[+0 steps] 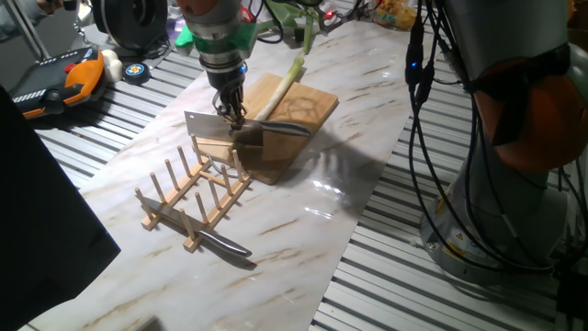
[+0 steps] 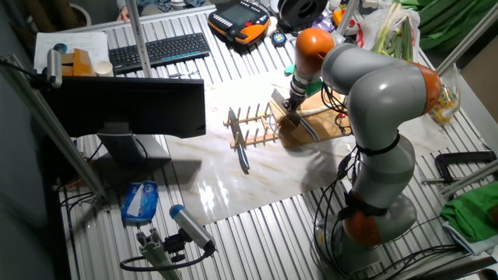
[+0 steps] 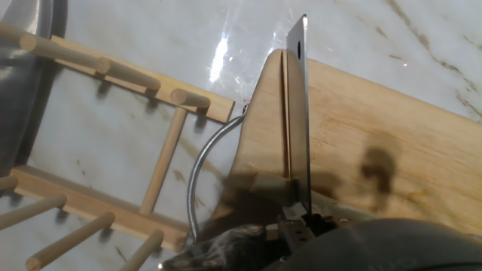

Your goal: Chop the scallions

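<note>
While the gripper [image 1: 231, 115] clenches a cleaver [image 1: 209, 127] over the cutting board [image 1: 308, 108], we note the scallions [image 1: 287, 83] at its 12 o'clock edge; no writing legible.

A wooden peg rack [image 1: 195, 198] beside a cutting board [image 1: 276, 124], a knife [image 1: 222, 244] nearby

A cutting board [image 1: 276, 129] sits centre frame, a scallion [image 1: 287, 81] across its upper edge; lower left stands a peg rack [image 1: 195, 198], a knife [image 1: 223, 245] slotted in it.
</note>
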`<action>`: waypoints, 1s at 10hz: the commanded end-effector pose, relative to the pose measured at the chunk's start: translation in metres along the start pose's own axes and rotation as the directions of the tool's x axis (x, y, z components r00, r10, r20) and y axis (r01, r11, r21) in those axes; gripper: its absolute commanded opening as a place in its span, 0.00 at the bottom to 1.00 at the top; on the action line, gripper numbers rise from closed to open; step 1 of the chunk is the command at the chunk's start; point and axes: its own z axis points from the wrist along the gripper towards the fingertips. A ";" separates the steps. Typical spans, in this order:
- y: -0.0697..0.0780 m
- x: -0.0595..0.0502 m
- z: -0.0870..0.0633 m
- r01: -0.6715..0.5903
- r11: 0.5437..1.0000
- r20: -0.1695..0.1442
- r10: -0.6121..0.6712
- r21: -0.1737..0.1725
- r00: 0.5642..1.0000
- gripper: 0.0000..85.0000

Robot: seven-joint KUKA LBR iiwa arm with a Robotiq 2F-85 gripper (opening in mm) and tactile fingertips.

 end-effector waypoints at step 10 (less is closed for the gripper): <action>-0.001 -0.001 0.006 0.000 1.000 0.004 0.000 -0.006 1.000 0.01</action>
